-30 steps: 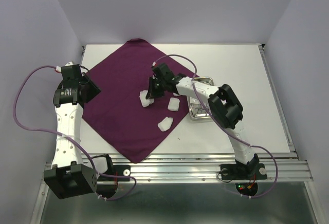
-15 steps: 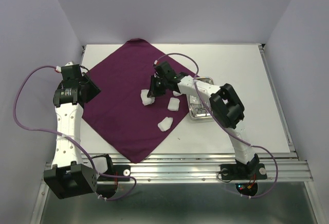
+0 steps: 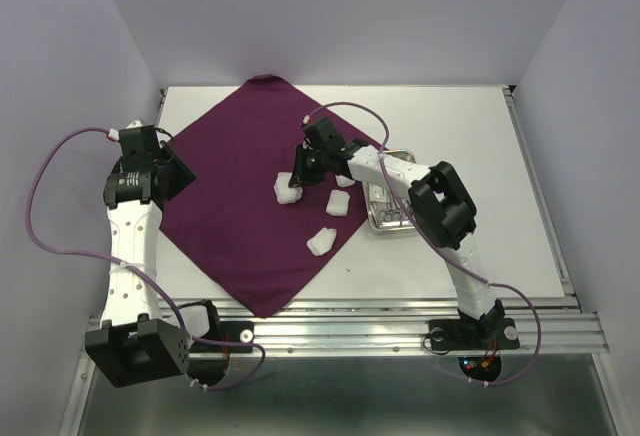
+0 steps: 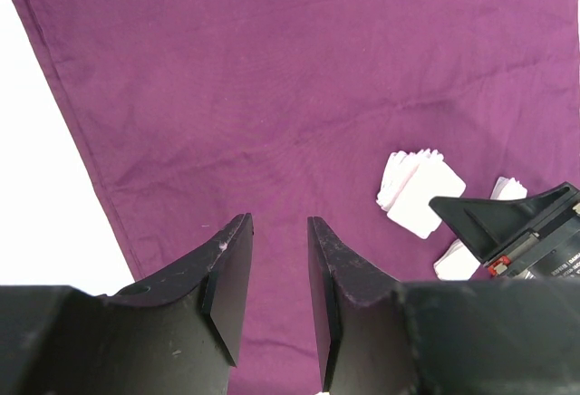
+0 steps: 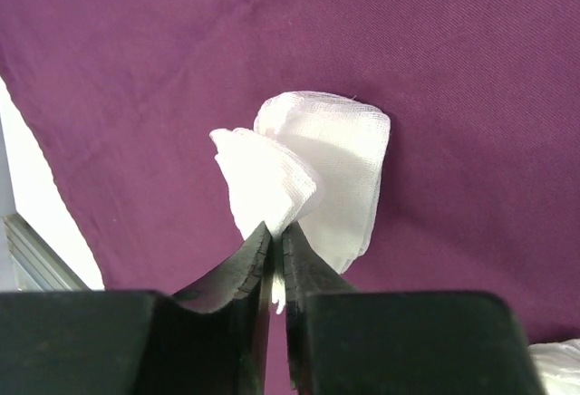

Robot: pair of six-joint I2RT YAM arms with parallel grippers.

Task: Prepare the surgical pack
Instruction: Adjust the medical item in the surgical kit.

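Note:
The dark purple cloth (image 3: 230, 196) lies spread as a diamond on the white table. Four white gauze pads rest on it: one (image 3: 286, 190) near the middle, two (image 3: 339, 202) to its right, one (image 3: 321, 241) nearer the front. My right gripper (image 5: 276, 229) is shut on a raised corner of the middle gauze pad (image 5: 317, 159), whose remainder lies on the cloth (image 5: 453, 51). The steel tray (image 3: 385, 228) sits at the cloth's right corner, partly hidden by the right arm. My left gripper (image 4: 276, 223) hovers open over the cloth's left part (image 4: 272, 78), holding nothing.
The right gripper's black body (image 4: 517, 223) shows beside the gauze (image 4: 417, 191) in the left wrist view. White table (image 3: 470, 136) extends right of the tray, bounded by an aluminium rail (image 3: 400, 306) in front and purple walls at the sides.
The right gripper has shifted slightly away and to the right while pinching the gauze, which moved a little with it. The left arm has stayed still.

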